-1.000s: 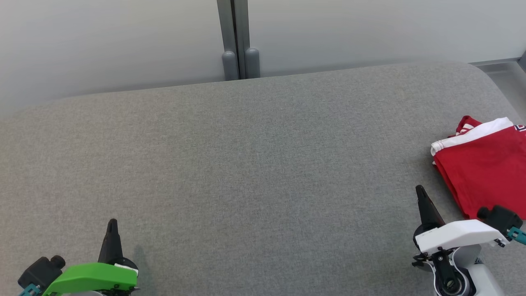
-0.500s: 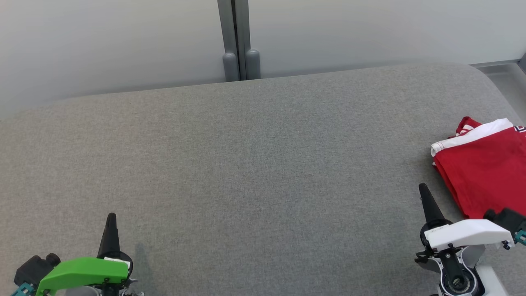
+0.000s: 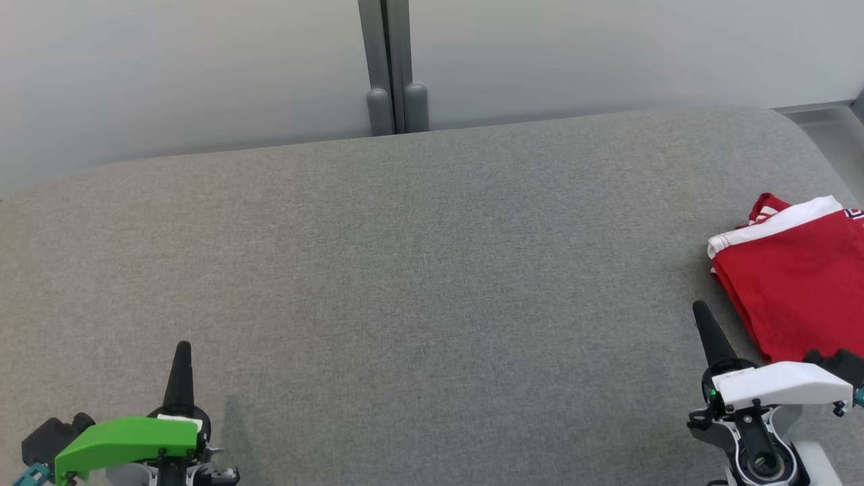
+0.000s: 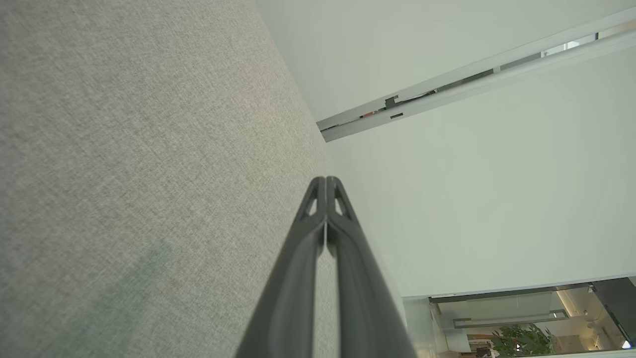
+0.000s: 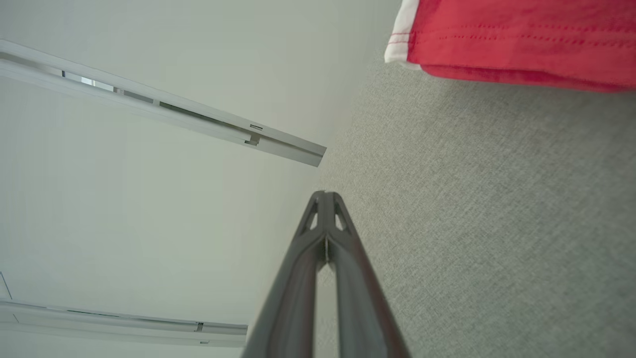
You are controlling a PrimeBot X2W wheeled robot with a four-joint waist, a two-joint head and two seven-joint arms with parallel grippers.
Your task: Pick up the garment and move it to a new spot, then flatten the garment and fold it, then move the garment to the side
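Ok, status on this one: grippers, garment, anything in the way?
Left gripper shut, empty. Right gripper shut, empty. Garment folded flat on grey surface, right side. Nothing in the way.

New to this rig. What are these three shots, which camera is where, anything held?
This is a wheeled robot with two arms, each ending in a two-fingered tool. The wide shot is from its head camera, looking down at a grey padded surface. The left tool, green cover, is at lower left; the right tool, white cover, at lower right. The other two shots come from wrist cameras looking along each tool's fingers. A folded red garment with white trim lies on the surface's right side, near the right tool but apart from it. Both tools are shut and hold nothing.
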